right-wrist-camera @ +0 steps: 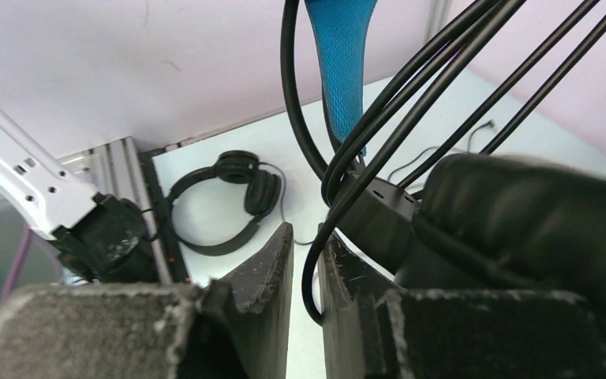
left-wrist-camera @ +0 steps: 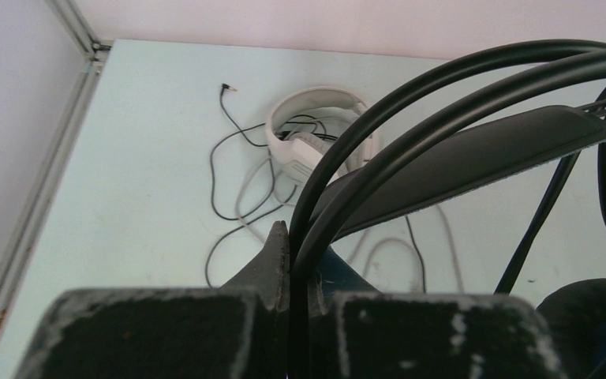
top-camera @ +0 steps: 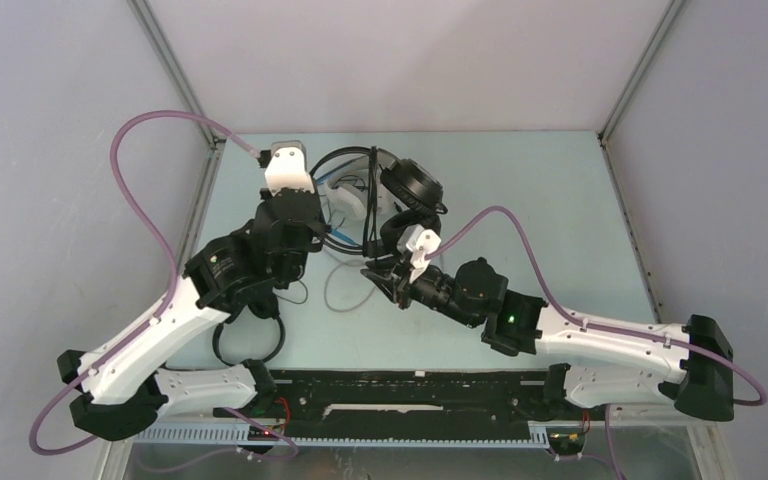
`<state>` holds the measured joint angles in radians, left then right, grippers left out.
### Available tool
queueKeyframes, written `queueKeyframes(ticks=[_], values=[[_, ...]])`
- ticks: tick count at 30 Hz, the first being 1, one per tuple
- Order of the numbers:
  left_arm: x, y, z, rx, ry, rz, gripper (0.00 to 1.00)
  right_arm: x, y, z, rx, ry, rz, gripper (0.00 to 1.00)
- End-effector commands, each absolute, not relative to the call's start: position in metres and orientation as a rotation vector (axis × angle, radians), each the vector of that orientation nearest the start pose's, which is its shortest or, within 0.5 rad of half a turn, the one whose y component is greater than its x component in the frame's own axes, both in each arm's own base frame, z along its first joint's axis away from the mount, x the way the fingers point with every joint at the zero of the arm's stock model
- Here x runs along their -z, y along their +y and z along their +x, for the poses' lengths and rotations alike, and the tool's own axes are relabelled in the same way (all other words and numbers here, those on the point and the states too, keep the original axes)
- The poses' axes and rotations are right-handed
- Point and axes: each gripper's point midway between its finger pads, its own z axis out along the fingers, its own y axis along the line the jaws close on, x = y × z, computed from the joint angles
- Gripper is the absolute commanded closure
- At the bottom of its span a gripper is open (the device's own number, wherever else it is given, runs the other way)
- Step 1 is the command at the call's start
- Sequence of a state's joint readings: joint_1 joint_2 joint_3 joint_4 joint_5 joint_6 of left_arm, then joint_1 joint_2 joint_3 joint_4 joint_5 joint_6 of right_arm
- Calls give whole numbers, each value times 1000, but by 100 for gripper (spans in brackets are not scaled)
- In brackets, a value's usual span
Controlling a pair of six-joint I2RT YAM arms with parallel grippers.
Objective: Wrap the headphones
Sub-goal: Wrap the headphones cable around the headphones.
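The bulky black headphones (top-camera: 415, 185) hang above the table, their blue pad (right-wrist-camera: 339, 55) high in the right wrist view. My left gripper (top-camera: 318, 195) (left-wrist-camera: 304, 245) is shut on their thin black headband wires (left-wrist-camera: 410, 103). My right gripper (top-camera: 375, 272) (right-wrist-camera: 306, 245) is below the black earcup (right-wrist-camera: 521, 221), jaws slightly apart. A loop of black cable (right-wrist-camera: 309, 292) sits in the gap against the right finger. The white headphones (top-camera: 345, 205) (left-wrist-camera: 316, 134) lie on the table under the black pair. The small slim black headphones (top-camera: 250, 340) (right-wrist-camera: 229, 197) lie near the left arm's base.
Loose grey and black cables (left-wrist-camera: 237, 174) spread over the pale table (top-camera: 520, 200) around the white pair, one ending in a jack plug (left-wrist-camera: 225, 87). A metal rail (top-camera: 195, 210) runs along the table's left side, and walls close in the back and sides.
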<state>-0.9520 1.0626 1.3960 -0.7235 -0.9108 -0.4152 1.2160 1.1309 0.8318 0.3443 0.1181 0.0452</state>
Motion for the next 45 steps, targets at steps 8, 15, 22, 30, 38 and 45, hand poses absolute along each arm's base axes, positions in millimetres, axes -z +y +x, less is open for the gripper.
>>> queueKeyframes(ticks=[8, 15, 22, 30, 38, 45], values=[[-446, -144, 246, 411, 1665, -276, 100, -313, 358, 164, -701, 1044, -825, 76], [-454, -147, 240, 466, 1667, -263, 100, -308, 354, 161, -653, 936, -830, 73], [-461, -151, 232, 546, 1665, -249, 100, -295, 358, 164, -601, 862, -846, 62], [-468, -152, 224, 613, 1658, -241, 100, -293, 358, 179, -558, 844, -797, 50], [-472, -159, 216, 698, 1660, -222, 100, -289, 350, 192, -535, 857, -802, 52], [-478, -167, 211, 773, 1651, -211, 100, -282, 349, 202, -545, 866, -819, 54]])
